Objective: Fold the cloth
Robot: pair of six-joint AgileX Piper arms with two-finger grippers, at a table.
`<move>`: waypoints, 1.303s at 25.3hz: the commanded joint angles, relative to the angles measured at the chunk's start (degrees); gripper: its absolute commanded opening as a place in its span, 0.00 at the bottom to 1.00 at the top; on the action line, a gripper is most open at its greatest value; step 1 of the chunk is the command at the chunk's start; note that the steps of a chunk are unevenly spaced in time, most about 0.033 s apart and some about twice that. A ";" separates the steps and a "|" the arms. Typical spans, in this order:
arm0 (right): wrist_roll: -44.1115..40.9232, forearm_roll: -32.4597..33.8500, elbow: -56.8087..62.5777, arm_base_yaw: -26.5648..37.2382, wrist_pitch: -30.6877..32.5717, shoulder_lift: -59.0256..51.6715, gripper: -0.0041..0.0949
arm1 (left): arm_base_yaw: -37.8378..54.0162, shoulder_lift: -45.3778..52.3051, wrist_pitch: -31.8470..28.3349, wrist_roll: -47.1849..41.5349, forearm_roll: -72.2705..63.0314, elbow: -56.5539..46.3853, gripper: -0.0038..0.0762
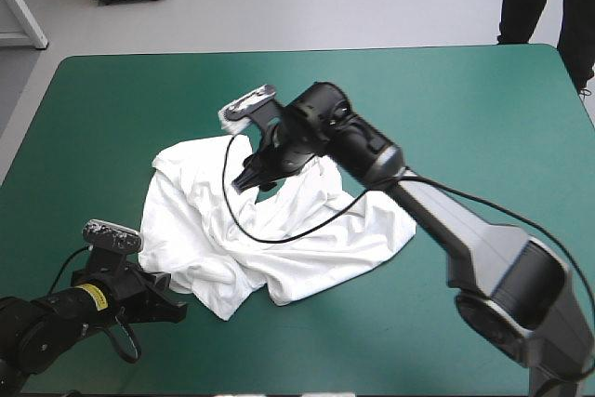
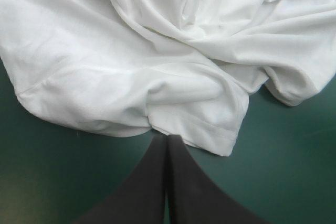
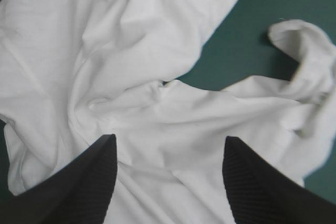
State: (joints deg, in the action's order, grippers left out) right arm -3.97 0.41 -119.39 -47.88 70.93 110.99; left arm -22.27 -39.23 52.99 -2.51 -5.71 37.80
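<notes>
The left gripper is shut and empty above the near hem of the crumpled T-shirt lying mid-way on the teal-green cover, while the right gripper is hovering part open and empty over its folds, probably seeking a hold for spreading

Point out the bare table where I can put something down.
Free: the teal-green cover along the far edge and both far corners, and the near strip between the arms. Crowded: the middle, under the white crumpled short-sleeved T-shirt and the right arm.
</notes>
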 commanded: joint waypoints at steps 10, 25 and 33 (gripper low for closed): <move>-4.17 1.90 35.31 9.45 0.72 -30.31 0.58 | -0.36 -9.82 13.51 -1.28 22.63 18.02 0.07; -4.51 1.86 35.31 9.45 0.72 -31.11 0.56 | 20.22 -34.29 5.90 6.30 3.33 33.51 0.44; -4.51 1.06 35.31 9.45 0.61 -31.11 0.56 | 21.89 -48.95 3.84 6.69 4.56 34.69 0.44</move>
State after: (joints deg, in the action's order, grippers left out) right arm -8.54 1.77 -82.87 -38.69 71.39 81.96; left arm -0.40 -86.53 59.05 4.25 0.00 69.94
